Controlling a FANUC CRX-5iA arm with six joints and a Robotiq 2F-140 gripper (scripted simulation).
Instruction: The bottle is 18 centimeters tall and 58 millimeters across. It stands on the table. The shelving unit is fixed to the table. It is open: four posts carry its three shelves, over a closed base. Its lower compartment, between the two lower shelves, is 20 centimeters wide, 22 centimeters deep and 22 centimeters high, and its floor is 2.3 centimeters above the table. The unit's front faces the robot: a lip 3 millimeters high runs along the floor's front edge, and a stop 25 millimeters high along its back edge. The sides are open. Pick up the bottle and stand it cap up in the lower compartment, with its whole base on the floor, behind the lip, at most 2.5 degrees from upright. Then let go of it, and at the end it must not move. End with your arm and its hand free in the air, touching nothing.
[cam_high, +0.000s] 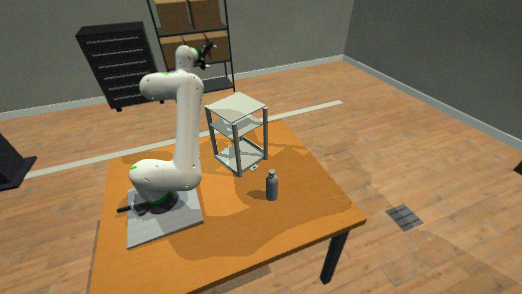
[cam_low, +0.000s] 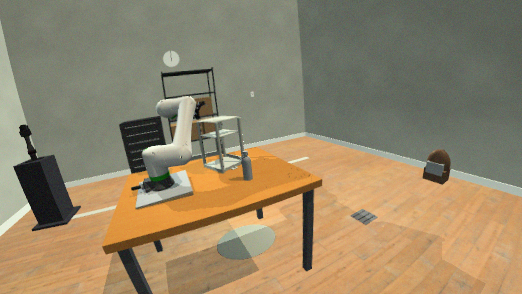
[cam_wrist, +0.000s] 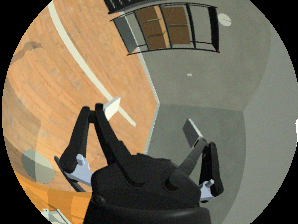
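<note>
A grey bottle (cam_high: 271, 184) stands cap up on the orange table, in front of the shelving unit and to its right; it also shows in the exterior view (cam_low: 247, 166). The grey shelving unit (cam_high: 237, 133) has four posts and three shelves, and its lower compartment (cam_high: 239, 155) is empty. It also shows in the exterior view (cam_low: 219, 143). My gripper (cam_high: 206, 52) is held high above the table, behind the unit's top and far from the bottle. In the wrist view its fingers are spread wide with nothing between them, pointing at the room's wall and floor.
The white arm (cam_high: 180, 130) rises from a grey base plate (cam_high: 162, 215) at the table's left side. A black rack with cardboard boxes (cam_high: 192, 30) and a black cabinet (cam_high: 116, 62) stand against the back wall, off the table.
</note>
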